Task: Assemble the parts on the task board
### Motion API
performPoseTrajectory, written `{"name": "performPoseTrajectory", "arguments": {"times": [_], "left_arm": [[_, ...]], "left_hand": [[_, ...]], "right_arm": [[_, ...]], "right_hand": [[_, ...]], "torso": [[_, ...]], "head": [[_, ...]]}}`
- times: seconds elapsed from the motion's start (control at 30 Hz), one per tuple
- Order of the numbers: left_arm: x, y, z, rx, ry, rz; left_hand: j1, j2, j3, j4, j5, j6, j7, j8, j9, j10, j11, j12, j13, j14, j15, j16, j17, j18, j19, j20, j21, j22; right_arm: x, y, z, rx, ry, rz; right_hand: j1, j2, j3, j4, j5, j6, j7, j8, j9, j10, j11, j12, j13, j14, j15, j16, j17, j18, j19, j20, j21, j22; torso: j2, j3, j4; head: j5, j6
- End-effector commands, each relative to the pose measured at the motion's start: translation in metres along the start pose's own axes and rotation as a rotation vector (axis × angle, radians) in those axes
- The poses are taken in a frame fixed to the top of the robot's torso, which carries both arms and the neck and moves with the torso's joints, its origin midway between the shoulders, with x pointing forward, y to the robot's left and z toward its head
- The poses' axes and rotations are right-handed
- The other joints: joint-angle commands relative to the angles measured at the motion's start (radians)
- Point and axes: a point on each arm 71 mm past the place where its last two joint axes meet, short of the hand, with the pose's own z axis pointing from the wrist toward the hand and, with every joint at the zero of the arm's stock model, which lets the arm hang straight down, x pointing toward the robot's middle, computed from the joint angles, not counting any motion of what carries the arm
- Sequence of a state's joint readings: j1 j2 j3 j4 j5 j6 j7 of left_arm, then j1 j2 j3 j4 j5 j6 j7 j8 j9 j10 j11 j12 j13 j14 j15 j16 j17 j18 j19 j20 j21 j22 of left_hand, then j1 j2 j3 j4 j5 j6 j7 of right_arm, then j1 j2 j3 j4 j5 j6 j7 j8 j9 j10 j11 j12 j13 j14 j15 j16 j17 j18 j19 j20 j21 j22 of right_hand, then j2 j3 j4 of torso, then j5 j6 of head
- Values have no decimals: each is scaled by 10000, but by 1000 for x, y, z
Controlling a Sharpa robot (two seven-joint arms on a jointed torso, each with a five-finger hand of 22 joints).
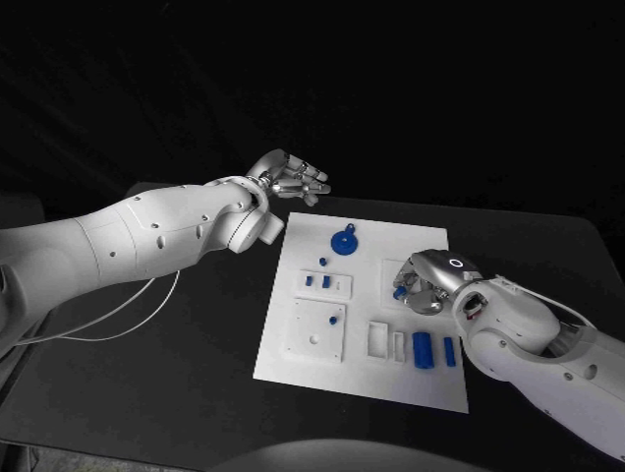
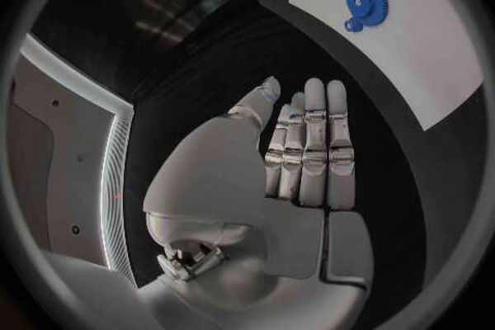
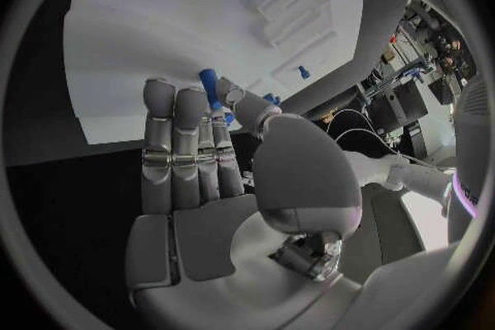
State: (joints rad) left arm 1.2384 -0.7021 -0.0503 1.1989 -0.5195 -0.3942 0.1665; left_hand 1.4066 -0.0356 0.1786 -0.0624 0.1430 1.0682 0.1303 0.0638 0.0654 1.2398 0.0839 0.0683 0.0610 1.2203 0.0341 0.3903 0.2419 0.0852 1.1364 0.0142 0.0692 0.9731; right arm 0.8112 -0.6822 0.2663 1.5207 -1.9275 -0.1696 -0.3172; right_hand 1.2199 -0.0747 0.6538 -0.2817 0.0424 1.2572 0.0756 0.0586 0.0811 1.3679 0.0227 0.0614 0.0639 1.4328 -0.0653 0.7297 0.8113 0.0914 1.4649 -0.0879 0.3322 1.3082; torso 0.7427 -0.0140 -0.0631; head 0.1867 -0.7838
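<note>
The white task board (image 1: 292,364) lies in the middle of the black table. My right hand (image 1: 428,283) hovers over the board's right middle and pinches a small blue peg (image 1: 399,291) between thumb and a finger; the right wrist view shows the same peg (image 3: 209,85) at the fingertips, just above the board (image 3: 124,33). My left hand (image 1: 292,179) hangs beyond the board's far left corner, fingers partly curled and holding nothing, as seen on the left hand (image 2: 309,140). A blue gear (image 1: 344,242) stands near the board's far edge.
Two blue cylinders (image 1: 424,349) lie side by side near the board's front right. Two short blue pegs (image 1: 317,282) stand in a small block left of centre. White cables (image 1: 129,315) trail over the table on the left.
</note>
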Motion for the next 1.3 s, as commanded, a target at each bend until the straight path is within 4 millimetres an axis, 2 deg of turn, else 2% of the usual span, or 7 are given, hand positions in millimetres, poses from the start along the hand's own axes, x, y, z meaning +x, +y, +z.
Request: {"name": "performPoseTrajectory", "arguments": {"times": [0.03, 0.4, 0.77, 0.83, 0.9, 1.1, 1.3], "left_arm": [[1, -1, 0, 57, 118, -86], [-1, 0, 1, 24, 61, -61], [-3, 2, 2, 5, -24, -30], [-3, 2, 2, 6, -28, -29], [-3, 2, 3, 0, -33, -39], [0, 5, 5, -73, -88, -41], [3, 8, 8, -155, -122, -81]], "left_hand": [[-21, 52, 28, -52, 64, -49, 14, 0, 5, -40, -22, -22, 9, -22, -3, -21, -4, -154, -59, -25, 3, 1], [-21, 54, 37, -62, 63, -47, 16, -2, 4, -57, -17, -26, 7, -25, -2, -21, -4, -153, -60, -26, 3, 15], [-21, 54, 37, -62, 63, -47, 16, -2, 4, -57, -17, -26, 7, -25, -2, -21, -4, -153, -60, -26, 3, 15], [-26, 58, 47, -77, 65, -46, 18, -1, 4, -51, -19, -22, 9, -20, -4, -18, -4, -151, -63, -26, 5, 44], [-26, 58, 47, -77, 65, -46, 18, -1, 4, -51, -19, -22, 9, -20, -4, -18, -4, -151, -63, -26, 5, 44], [-75, 62, 38, -50, 60, -46, 12, 0, 5, -53, -20, -22, 9, -1, -6, -3, 3, -149, -48, -24, 3, 41], [-95, 56, 38, -43, 62, -43, 6, 0, 5, -33, -30, -18, 9, 24, -17, 17, 12, -147, -15, -30, 6, 35]], "right_arm": [[-1, 2, -2, 27, -275, -172], [-19, 0, -6, 104, -728, 1397], [-48, 7, -10, -115, -1237, 3088], [-51, 13, -10, -323, -1229, 3294], [-51, 22, -9, -619, -1073, 3572], [-39, 52, -3, -1430, -537, 3966], [-20, 88, -3, -2395, -84, 3758]], "right_hand": [[-115, 45, 150, -20, 60, 109, -11, 68, 149, 186, -98, 35, 43, 48, -69, 14, 9, 18, 389, -93, 168, 297], [-195, 49, 139, -21, 61, 145, -26, 64, 224, 241, -124, 32, 42, 103, -91, -29, 2, -5, 426, -121, 502, 428], [-190, 139, -40, -31, 61, 117, -24, 67, 280, 229, -127, 33, 41, 111, -99, -51, 22, 22, 436, -123, 539, 433], [-190, 139, -40, -32, 61, 117, -24, 67, 280, 229, -127, 33, 41, 111, -99, -50, 22, 22, 436, -123, 540, 433], [-191, 146, -43, -28, 61, 112, -21, 63, 286, 227, -125, 29, 39, 107, -102, -55, 27, 26, 434, -124, 548, 433], [-171, 188, -82, -33, 63, 67, -8, 60, 293, 195, -112, 31, 40, 73, -92, -87, 26, 53, 405, -117, 463, 424], [-132, 234, -183, -32, 63, 41, -1, 62, 309, 173, -105, 31, 38, 62, -82, -126, 7, 57, 396, -104, 402, 419]], "torso": [[3, 0, 5], [-10, -9, -1], [-26, -10, -10], [-39, -17, -14], [-52, -14, -17], [-144, 31, 25], [-188, 39, 47]], "head": [[-87, -20], [-119, 26], [43, 28], [88, 5], [275, -27], [439, -84], [615, -151]]}}
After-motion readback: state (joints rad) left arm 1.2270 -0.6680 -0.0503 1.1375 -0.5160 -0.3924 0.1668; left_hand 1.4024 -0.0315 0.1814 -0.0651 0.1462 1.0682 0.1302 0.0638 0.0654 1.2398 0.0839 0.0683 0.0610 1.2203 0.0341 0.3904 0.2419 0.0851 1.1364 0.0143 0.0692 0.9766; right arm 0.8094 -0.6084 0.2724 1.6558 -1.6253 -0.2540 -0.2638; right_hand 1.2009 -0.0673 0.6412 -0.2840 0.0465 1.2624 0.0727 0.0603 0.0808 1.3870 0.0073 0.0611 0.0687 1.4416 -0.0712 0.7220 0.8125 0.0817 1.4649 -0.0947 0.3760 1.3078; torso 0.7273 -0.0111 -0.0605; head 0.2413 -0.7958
